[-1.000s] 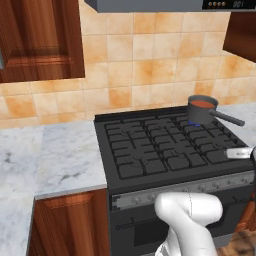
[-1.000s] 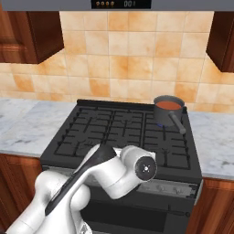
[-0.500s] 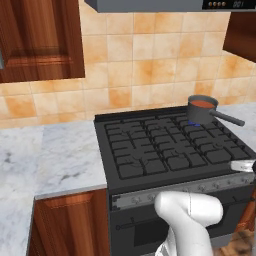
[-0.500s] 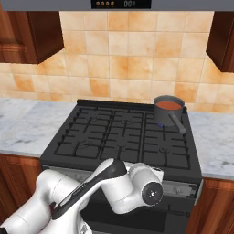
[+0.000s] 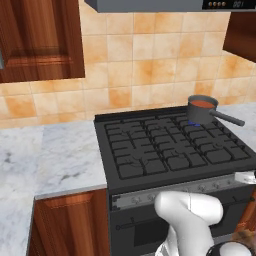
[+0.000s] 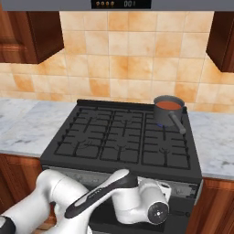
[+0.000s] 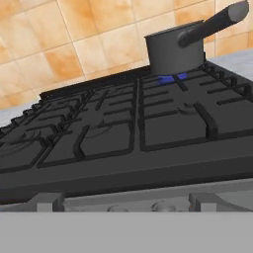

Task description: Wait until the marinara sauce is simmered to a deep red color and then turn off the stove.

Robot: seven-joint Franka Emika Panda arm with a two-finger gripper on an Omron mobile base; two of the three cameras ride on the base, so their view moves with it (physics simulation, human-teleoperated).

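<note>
The black stove (image 5: pixel 165 150) (image 6: pixel 123 137) has a dark grey saucepan (image 5: pixel 202 111) (image 6: pixel 168 111) on its back right burner. The marinara sauce (image 5: pixel 202 104) (image 6: pixel 169 104) in it looks orange-red. A blue flame (image 7: pixel 172 78) burns under the pan. In the hand view the saucepan (image 7: pixel 175 49) shows from the side, so its wall hides the sauce. My gripper (image 7: pixel 126 201) is low at the stove's front edge, level with the grey knob strip (image 5: pixel 165 194), and looks across the grates. Its fingers (image 7: pixel 48 200) stand wide apart with nothing between them.
Marble counter (image 5: pixel 55 155) runs left of the stove and more counter (image 6: pixel 215 137) lies to its right. Wooden wall cabinets (image 5: pixel 40 40) hang at both upper corners, with a range hood (image 6: pixel 119 4) above. My white arm (image 6: pixel 91 201) crosses in front of the oven door.
My hand has dropped from over the stove's front edge down to the knob strip, drifting a little right. The sauce's colour and the pan look the same.
</note>
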